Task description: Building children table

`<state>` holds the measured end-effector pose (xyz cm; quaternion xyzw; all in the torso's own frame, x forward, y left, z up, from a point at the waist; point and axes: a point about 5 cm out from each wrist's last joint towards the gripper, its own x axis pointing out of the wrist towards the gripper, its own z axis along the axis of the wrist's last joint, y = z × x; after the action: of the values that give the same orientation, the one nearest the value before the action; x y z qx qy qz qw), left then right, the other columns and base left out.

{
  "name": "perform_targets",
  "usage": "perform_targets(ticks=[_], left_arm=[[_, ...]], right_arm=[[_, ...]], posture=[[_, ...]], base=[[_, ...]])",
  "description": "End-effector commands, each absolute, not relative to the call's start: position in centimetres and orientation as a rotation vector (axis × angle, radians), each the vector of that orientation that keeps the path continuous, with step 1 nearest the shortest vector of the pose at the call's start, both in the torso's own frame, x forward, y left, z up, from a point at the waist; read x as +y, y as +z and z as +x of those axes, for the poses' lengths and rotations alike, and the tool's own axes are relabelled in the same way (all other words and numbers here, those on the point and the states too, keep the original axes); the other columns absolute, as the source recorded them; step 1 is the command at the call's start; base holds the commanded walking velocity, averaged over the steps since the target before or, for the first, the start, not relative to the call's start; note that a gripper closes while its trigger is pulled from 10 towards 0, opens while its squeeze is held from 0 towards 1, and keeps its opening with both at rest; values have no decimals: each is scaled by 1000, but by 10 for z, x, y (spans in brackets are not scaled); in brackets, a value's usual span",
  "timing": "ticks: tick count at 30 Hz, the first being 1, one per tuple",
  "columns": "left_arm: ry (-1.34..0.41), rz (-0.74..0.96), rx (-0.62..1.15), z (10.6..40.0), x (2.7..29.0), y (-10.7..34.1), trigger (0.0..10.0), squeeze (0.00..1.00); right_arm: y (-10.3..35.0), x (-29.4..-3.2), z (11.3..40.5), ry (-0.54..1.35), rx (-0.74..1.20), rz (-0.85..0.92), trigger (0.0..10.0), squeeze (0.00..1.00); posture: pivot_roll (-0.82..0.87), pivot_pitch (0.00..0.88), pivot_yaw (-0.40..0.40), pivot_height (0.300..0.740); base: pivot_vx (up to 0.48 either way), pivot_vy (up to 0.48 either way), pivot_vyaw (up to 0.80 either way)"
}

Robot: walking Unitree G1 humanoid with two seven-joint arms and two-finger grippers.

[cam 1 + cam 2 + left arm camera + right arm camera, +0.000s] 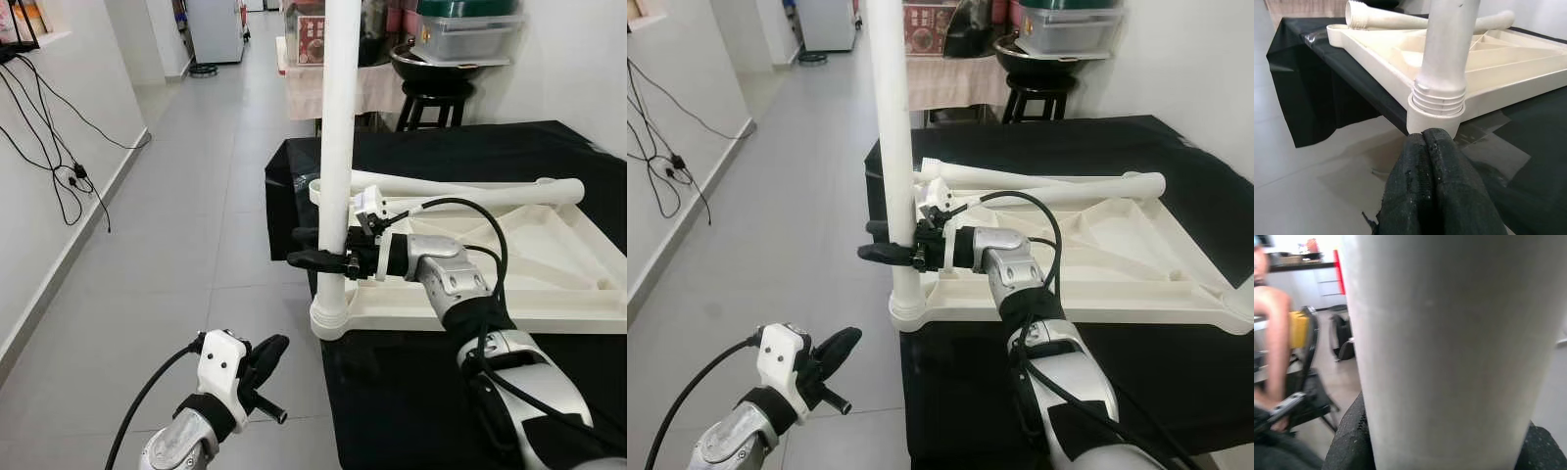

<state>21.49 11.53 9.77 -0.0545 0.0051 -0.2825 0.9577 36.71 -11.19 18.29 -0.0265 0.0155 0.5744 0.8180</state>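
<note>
A white table leg [338, 147] stands upright in the near-left corner socket of the upturned white tabletop [549, 264], which lies on a black cloth [411, 392]. The right gripper [318, 250] clamps the leg just above the socket. The left gripper [265, 367], fingers pressed together, hangs low nearby. Two more legs [460, 191] lie across the tabletop's far edge.

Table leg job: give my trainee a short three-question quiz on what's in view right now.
1. True or false: the right gripper is shut on the upright table leg.
2. Where does that leg's threaded end sit? A) corner socket of the upturned tabletop B) on the floor C) on the stool
3. What lies across the tabletop's far edge?

Key: 1 true. 2 A. 3 two more white legs, lying flat. The left gripper hangs low, jaws shut, holding nothing.
</note>
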Motion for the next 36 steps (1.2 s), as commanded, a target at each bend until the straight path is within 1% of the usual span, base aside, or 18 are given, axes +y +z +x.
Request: perform_targets(ticks=[1, 2, 3, 4, 5, 6, 10, 13, 14, 15, 16, 17, 19, 20, 25, 26, 27, 36], left_arm=[[-567, -112, 18, 214, 116, 94, 10000, 0], [-566, -112, 19, 213, 116, 94, 10000, 0], [-566, -112, 19, 213, 116, 94, 10000, 0], [-563, -114, 18, 213, 117, 94, 10000, 0], [-563, -114, 18, 213, 117, 94, 10000, 0], [-560, -115, 20, 213, 118, 93, 10000, 0], [-568, -122, 28, 213, 119, 91, 10000, 0], [-578, -127, 31, 214, 117, 91, 10000, 0], [-569, -127, 27, 215, 117, 91, 10000, 0], [-562, -128, 25, 215, 117, 91, 10000, 0], [-556, -130, 22, 215, 118, 91, 10000, 0], [-554, -130, 21, 215, 118, 91, 10000, 0], [-554, -130, 21, 215, 118, 91, 10000, 0], [-555, -130, 21, 216, 118, 91, 10000, 0], [-567, -131, 22, 217, 119, 91, 10000, 0], [-567, -131, 22, 217, 119, 92, 10000, 0], [-568, -131, 22, 217, 119, 92, 10000, 0], [-563, -125, 18, 219, 119, 92, 10000, 0]], right_arm=[[158, -119, 367, 1041, 128, -75, 0, 0], [148, -121, 371, 793, 163, -82, 0, 0], [148, -121, 371, 793, 163, -82, 0, 0], [129, -113, 355, 613, 213, -58, 0, 0], [129, -113, 355, 613, 213, -58, 0, 0], [112, -102, 330, 520, 244, -40, 0, 0], [109, -96, 319, 515, 234, -42, 0, 0], [114, -95, 337, 548, 218, -73, 0, 0], [116, -95, 340, 547, 222, -80, 4275, 0], [117, -95, 342, 544, 225, -85, 4275, 0], [121, -94, 345, 551, 215, -72, 10000, 0], [126, -93, 348, 572, 204, -56, 10000, 451], [126, -93, 348, 572, 204, -56, 10000, 451], [132, -92, 353, 608, 190, -33, 10000, 1000], [177, -84, 359, 949, 35, 3, 10000, 1000], [182, -86, 358, 1007, 19, 3, 10000, 298], [184, -87, 360, 1052, 16, 8, 10000, 0], [185, -82, 364, 1334, 83, -78, 10000, 0]], posture=[[40, 0, -48, 740], [41, 0, -54, 740], [41, 0, -54, 740], [33, 0, -45, 740], [33, 0, -45, 740], [16, 0, -28, 740], [-2, 0, -21, 740], [23, 0, -36, 740], [24, 0, -32, 740], [24, 0, -32, 740], [25, 0, -30, 740], [25, 0, -30, 740], [25, 0, -30, 740], [24, 0, -27, 740], [22, 0, -17, 740], [22, 0, -17, 740], [24, 0, -17, 740], [47, 0, -25, 740]], base=[[0, 0, 0], [0, 0, 0], [0, 0, 0], [0, 0, 0], [0, 0, 0], [0, 0, 0], [0, 0, 0], [0, 0, 0], [0, 0, 0], [0, 0, 0], [0, 0, 0], [0, 0, 0], [0, 0, 0], [0, 0, 0], [0, 0, 0], [0, 0, 0], [0, 0, 0], [0, 0, 0]])
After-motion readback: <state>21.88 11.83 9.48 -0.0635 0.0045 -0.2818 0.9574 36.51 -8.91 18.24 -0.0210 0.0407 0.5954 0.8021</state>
